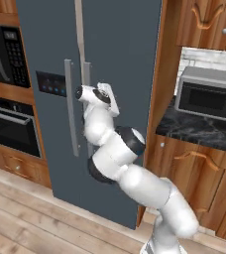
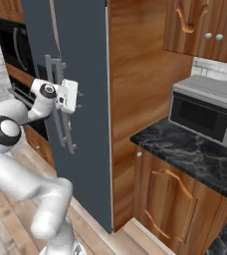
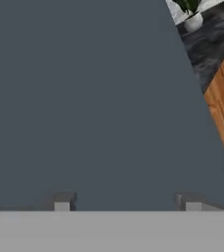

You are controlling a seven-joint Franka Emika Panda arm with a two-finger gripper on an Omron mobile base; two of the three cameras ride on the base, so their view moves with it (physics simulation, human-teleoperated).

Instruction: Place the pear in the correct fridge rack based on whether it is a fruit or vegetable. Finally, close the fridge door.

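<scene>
Plant pot beyond fridge door, hand view.

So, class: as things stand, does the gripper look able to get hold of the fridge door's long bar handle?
Probably yes. The gripper sits right at the fridge door, level with its bar handle, and nothing stands between them.

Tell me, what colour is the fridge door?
Dark slate grey, plain all over. The fridge door shows best in the left base view.
</scene>
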